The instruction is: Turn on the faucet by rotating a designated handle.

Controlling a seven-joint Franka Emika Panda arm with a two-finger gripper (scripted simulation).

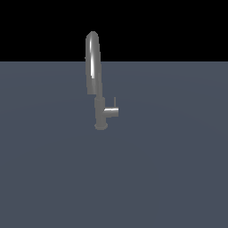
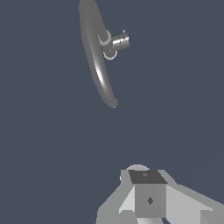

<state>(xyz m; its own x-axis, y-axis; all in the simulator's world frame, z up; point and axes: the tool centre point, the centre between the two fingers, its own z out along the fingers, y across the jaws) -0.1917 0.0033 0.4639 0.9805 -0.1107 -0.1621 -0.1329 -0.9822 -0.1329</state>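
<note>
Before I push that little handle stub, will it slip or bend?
The handle looks like smooth grey metal, so probably stiff but slippery. Its thin lever pin gives little contact area and could slide off. The faucet stands on a narrow base post, likely fixed.

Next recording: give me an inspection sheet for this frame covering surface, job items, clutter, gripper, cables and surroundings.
Surface: flat blue-grey floor, bare around the tap.
Job's things: faucet upright, arched spout; handle juts toward the exterior view's right, thin pin pointing up.
Clutter: nothing seen.
Gripper: gripper shows only in the wrist view, well apart from the faucet; open or shut cannot be told.
Cables: nothing seen.
Surroundings: black background above the floor line.
</note>
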